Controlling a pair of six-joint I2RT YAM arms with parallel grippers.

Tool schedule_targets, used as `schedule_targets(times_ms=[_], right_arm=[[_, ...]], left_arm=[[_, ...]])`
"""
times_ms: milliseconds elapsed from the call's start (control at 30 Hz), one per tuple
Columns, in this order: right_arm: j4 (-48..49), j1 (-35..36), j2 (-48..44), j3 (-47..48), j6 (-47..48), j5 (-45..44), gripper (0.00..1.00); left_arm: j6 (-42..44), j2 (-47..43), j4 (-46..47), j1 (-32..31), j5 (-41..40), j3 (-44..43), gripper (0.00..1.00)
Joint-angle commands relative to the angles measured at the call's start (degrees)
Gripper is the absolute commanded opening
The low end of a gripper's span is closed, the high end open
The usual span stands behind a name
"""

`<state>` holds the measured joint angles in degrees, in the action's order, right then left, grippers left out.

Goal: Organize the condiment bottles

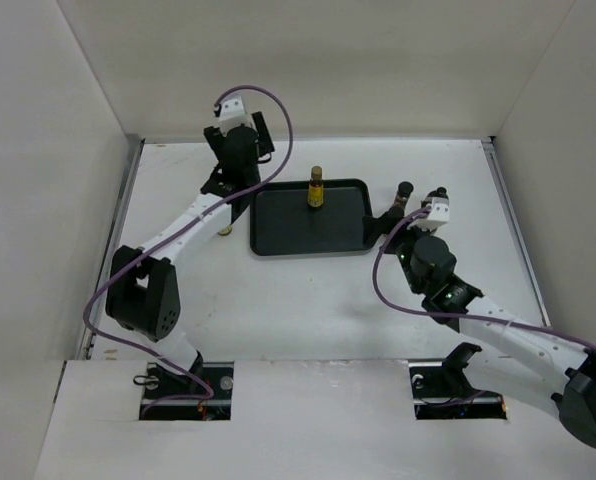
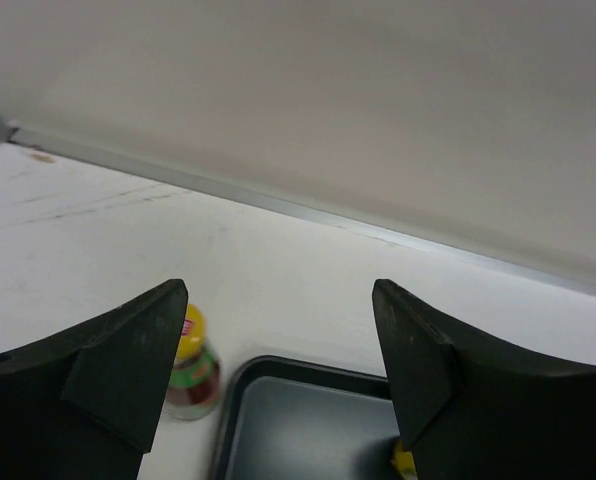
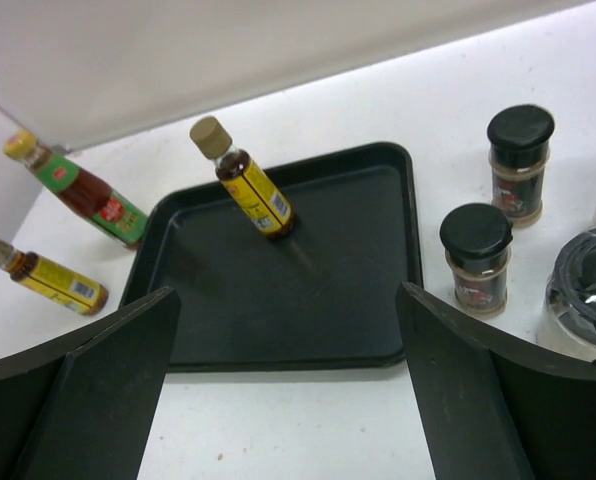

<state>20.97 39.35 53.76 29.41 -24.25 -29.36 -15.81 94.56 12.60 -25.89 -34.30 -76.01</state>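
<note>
An amber yellow-labelled bottle stands upright at the back of the black tray. My left gripper hangs open and empty above the tray's back left corner. The green-and-red, yellow-capped bottle stands on the table just left of the tray. A second amber bottle is nearby. My right gripper is open and empty at the tray's right edge. Two dark-capped brown bottles stand beside it on the table.
A pale round bottle with a dark top sits at the right wrist view's right edge, close to my right fingers. White walls enclose the table at the back and both sides. The left arm hides most of the bottles left of the tray in the top view.
</note>
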Motion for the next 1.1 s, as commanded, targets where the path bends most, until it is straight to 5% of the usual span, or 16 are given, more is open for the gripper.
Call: schedule_targets(times_ms=[0, 733, 933, 1067], right_arm=[[1.1, 0.0, 1.2, 1.6, -0.4, 1.8, 0.96], [1.1, 0.0, 2.3, 2.0, -0.2, 1.9, 1.00], [1.1, 0.0, 2.4, 2.0, -0.2, 1.9, 1.00], [1.1, 0.0, 2.5, 2.0, -0.2, 1.9, 1.00]], left_arm=[[-1.1, -1.7, -3.7, 1.9, -0.2, 2.0, 0.73], [-3.9, 9.1, -9.3, 8.7, 2.0, -4.9, 0.56], [-4.0, 8.6, -9.1, 8.8, 1.9, -5.3, 0.27], [-4.0, 5.9, -6.9, 9.0, 0.7, -5.5, 0.21]])
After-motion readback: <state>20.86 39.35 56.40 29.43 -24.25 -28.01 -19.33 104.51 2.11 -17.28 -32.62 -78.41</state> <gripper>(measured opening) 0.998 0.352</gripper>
